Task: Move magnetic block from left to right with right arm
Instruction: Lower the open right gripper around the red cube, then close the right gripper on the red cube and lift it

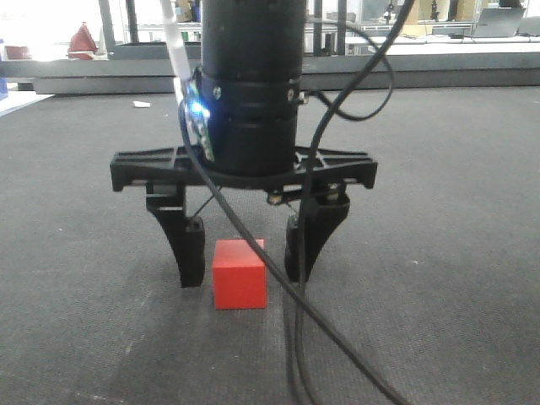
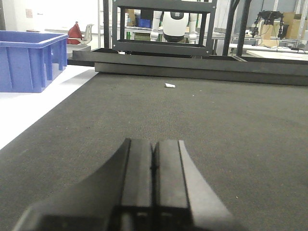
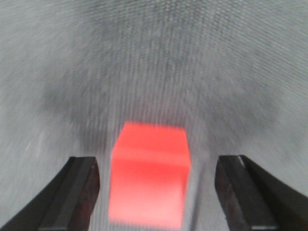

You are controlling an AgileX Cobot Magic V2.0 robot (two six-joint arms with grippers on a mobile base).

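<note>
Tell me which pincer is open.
The right pincer: its jaws stand apart, flanking the magnetic block. The left pincer has its jaws pressed together on nothing.

Right arm (image 1: 253,84) vertical, wrist pointing down; right gripper (image 1: 245,278) fingers spread wide. Left gripper (image 2: 154,166) level, fingers pressed together.

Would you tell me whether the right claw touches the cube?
Apart: the right wrist view shows gaps between the cube and the claw on both sides.
</note>
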